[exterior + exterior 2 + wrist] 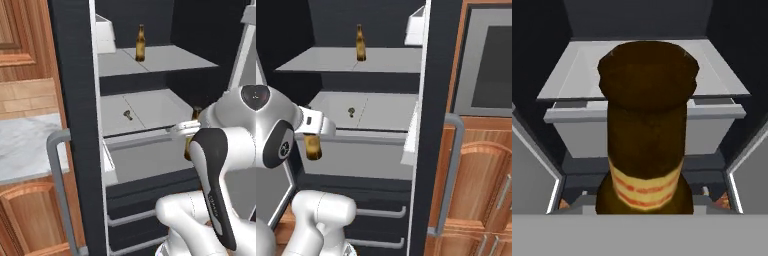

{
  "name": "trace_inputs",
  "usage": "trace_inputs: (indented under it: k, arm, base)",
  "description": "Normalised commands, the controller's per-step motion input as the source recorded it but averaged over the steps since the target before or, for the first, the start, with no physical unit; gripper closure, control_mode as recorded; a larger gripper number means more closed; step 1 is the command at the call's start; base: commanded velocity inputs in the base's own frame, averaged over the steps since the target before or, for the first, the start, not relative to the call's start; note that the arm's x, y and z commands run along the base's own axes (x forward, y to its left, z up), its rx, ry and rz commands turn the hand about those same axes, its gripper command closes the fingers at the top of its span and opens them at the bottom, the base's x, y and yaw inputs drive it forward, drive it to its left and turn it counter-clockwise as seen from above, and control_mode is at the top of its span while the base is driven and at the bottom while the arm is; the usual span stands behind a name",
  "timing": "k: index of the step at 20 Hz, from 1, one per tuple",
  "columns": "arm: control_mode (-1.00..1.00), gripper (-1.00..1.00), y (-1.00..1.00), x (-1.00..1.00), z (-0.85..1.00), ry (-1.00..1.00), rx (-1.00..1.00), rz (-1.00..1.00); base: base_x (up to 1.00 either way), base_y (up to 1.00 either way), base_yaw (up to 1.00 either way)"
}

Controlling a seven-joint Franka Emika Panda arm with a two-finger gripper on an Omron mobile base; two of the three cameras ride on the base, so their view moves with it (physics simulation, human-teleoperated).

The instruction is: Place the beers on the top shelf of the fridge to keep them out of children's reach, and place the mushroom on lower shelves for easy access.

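The dark fridge [75,75] stands open. One amber beer [140,44] [360,44] stands upright on the top shelf [165,57] [331,60], near its middle seam. The tiny tan mushroom [128,115] [351,111] lies on the lower shelf [150,107] beneath. My gripper [187,127] [315,127] is shut on the second beer [313,147] [647,140], holding it upright in the air at the right front edge of the lower shelf. In the hand view this bottle hides my fingertips.
A grey drawer [150,155] sits under the lower shelf. A white bin [105,32] [416,27] hangs on the fridge door, whose grey tubular handle [57,185] [448,170] juts out. Wooden cabinets and a marble counter [25,145] flank the fridge.
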Motion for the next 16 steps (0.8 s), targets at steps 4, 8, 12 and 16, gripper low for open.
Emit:
trace_inputs:
  k: [4,8,12,16]
  arm:
    - [1.0,1.0,0.0,0.0,0.0,0.0,0.0,0.0]
    - [1.0,1.0,0.0,0.0,0.0,0.0,0.0,0.0]
    - [-1.0,1.0,-0.31,0.25,0.01,-0.03,0.06,0.04]
    - [-1.0,1.0,-0.05,0.06,0.51,-0.29,0.03,0.1]
  base:
    - [0.74,-0.02,0.32]
    - [0.79,-0.04,0.22]
    - [0.16,-0.06,0.03]
    - [0.0,0.0,0.0]
